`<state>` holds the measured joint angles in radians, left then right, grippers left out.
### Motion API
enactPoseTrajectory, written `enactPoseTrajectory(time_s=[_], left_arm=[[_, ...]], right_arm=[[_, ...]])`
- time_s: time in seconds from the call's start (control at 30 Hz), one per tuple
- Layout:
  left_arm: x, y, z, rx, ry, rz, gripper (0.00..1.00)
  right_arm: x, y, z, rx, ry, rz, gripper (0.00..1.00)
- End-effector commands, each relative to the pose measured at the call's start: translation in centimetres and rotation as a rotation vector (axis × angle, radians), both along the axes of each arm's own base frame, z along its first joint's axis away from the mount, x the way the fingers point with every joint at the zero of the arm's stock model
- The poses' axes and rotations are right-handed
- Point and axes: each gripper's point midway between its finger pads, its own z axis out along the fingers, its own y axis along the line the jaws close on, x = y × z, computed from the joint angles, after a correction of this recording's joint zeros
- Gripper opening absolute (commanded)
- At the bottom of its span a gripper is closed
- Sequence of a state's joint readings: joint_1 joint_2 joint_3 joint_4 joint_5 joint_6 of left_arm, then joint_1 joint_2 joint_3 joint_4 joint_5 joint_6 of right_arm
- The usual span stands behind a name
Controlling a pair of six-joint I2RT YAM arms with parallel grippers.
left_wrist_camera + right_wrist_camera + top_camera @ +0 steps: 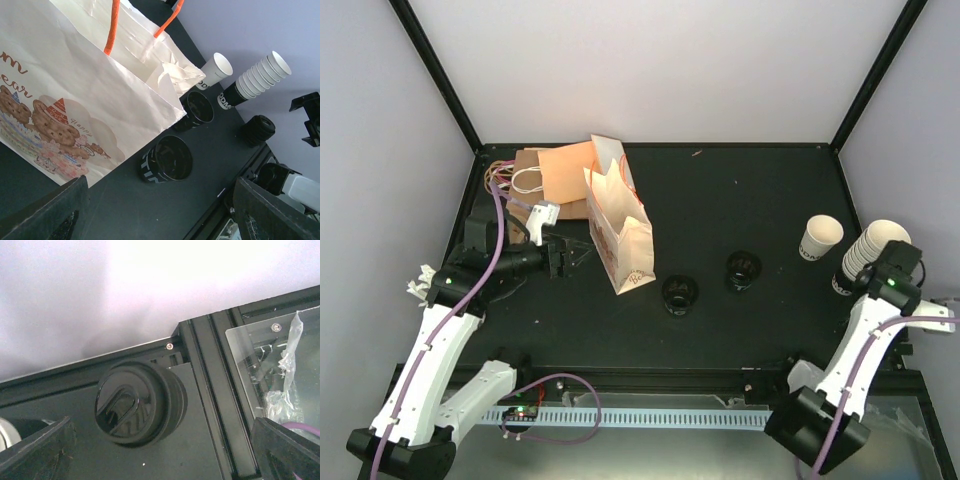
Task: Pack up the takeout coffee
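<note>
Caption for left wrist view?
Bear-printed cream paper bag with orange handles, two black cups beside it; single cream paper cup and cup stack beyond.

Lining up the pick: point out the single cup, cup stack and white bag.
single cup (818, 243), top view, side wall
cup stack (865, 255), top view, rims
white bag (615, 240), top view, side panel

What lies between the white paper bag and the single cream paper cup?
In the top view, one black cup and a second black cup sit between the white paper bag and the cream paper cup.
</note>
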<state>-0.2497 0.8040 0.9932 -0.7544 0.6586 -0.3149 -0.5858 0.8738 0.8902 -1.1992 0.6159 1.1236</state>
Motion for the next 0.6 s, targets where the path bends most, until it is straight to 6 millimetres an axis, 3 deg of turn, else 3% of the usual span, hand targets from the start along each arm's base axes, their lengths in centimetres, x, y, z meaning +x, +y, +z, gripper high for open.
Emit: enactPoseTrajectory(time_s=[0.0,0.33,0.57], left_arm=[[-0.4,-0.2,0.8,-0.020,-0.034,-0.025,0.81],[-0.3,-0.1,0.8,-0.010,-0.032,-0.020,0.81],[-0.2,-0.1,0.6,-0.002,-0.027,-0.017,0.81]], right_arm=[[0.7,-1.6,0.8,0.006,-0.058,0.028,0.97],[1.8,-2.8,-4.6,0.193,-0.172,0.044,0.95],[1.2,-4.2,-5.6,0.170,-0.180,0.016,0.95]])
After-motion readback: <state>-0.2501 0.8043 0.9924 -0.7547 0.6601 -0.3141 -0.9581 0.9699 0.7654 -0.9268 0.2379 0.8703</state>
